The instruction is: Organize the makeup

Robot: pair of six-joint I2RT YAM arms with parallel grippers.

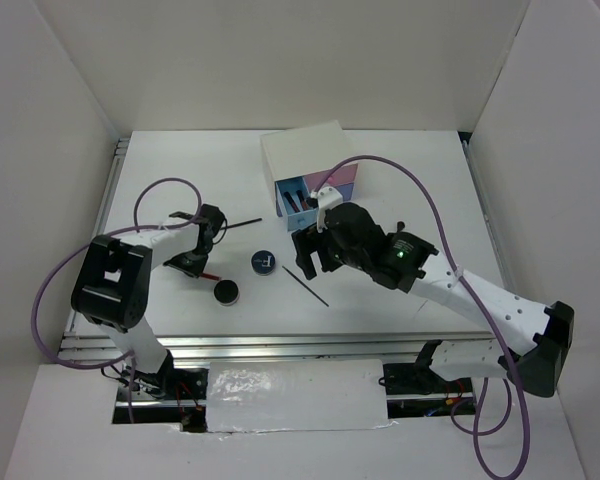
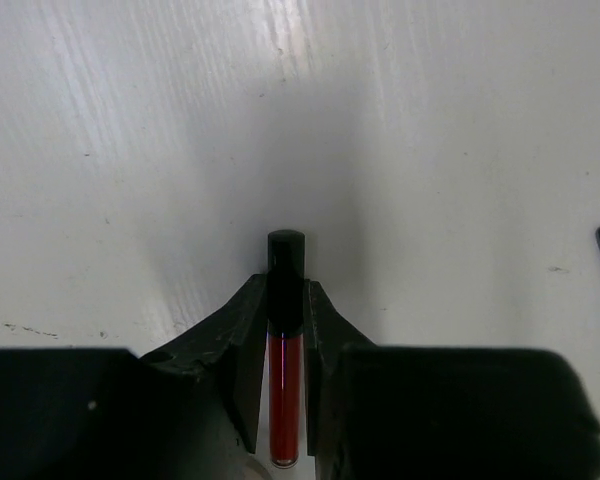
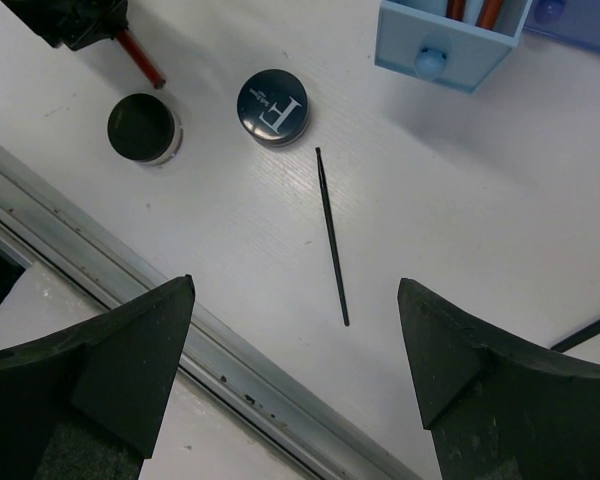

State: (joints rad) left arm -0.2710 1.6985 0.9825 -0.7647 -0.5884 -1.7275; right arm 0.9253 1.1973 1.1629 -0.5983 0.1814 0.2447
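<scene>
1. The left hand is gripping a red-brown pencil, its two fingers pressing on both sides of the pencil's black cap
2. The hand and pencil are sitting low at the left of the white surface; I cannot tell whether the pencil is resting on it or raised
3. The right hand is hanging wide open, holding nothing, above the middle of the surface
4. A thin black stick is lying flat below the right hand, between its spread fingers in the wrist view
5. The plain black compact is sitting near the front edge, just beside the gripped pencil's tip
6. The compact with the white mark is lying near it, between it and the thin black stick, touching neither
7. A second black stick is lying behind the left hand
8. The white box is standing at the back, its blue drawer pulled open with red-brown pencils showing inside
</scene>
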